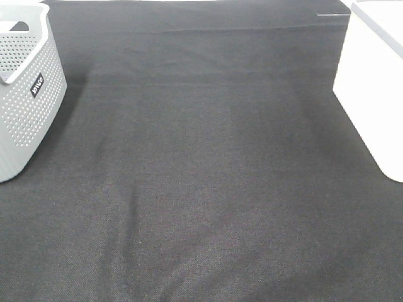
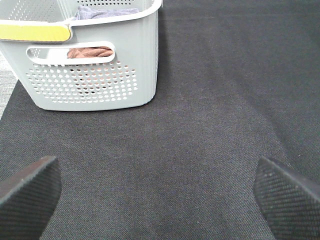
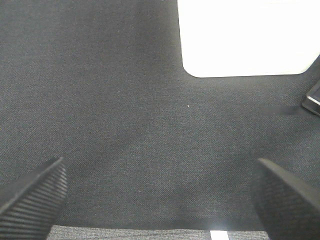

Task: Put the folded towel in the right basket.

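A grey perforated basket (image 1: pixel 25 94) stands at the far left; in the left wrist view (image 2: pixel 95 65) a brown folded towel (image 2: pixel 90 51) shows through its handle slot and a grey-blue cloth (image 2: pixel 105 12) lies on top. A white basket (image 1: pixel 374 82) stands at the far right, also in the right wrist view (image 3: pixel 245 37). My left gripper (image 2: pixel 160 200) is open and empty over the black cloth, in front of the grey basket. My right gripper (image 3: pixel 160 200) is open and empty, short of the white basket. Neither arm shows in the high view.
A black cloth (image 1: pixel 201 176) covers the table between the baskets. The grey basket has a yellow handle strip (image 2: pixel 32 32). A dark object (image 3: pixel 312 100) pokes in at the edge of the right wrist view.
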Tool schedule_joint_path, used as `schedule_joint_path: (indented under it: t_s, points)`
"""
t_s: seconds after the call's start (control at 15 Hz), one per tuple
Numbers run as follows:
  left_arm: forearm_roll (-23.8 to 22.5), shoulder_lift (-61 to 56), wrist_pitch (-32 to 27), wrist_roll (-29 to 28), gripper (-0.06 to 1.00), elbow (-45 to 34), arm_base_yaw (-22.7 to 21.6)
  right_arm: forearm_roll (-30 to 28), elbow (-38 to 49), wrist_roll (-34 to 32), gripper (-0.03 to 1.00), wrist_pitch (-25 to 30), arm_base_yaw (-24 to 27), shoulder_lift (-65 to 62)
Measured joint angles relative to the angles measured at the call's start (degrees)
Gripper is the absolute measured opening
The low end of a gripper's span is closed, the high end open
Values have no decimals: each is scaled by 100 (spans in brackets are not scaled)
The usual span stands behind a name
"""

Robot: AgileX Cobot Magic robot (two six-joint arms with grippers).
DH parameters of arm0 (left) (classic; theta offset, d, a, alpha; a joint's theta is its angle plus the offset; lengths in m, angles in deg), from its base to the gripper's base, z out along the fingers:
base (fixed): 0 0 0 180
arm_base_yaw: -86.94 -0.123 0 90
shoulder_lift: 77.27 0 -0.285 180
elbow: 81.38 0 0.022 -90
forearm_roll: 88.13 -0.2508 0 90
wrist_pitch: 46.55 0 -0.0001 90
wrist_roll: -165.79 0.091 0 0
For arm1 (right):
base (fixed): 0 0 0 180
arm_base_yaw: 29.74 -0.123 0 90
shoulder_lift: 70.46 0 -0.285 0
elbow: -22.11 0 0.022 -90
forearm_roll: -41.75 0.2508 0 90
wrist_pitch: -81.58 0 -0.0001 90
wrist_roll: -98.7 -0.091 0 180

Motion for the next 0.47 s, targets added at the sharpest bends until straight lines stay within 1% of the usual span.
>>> schedule_joint_path:
  t_s: [0.47]
  points:
    - [0,0,0,0,97,0,0,0,0,0,97,0,0,0]
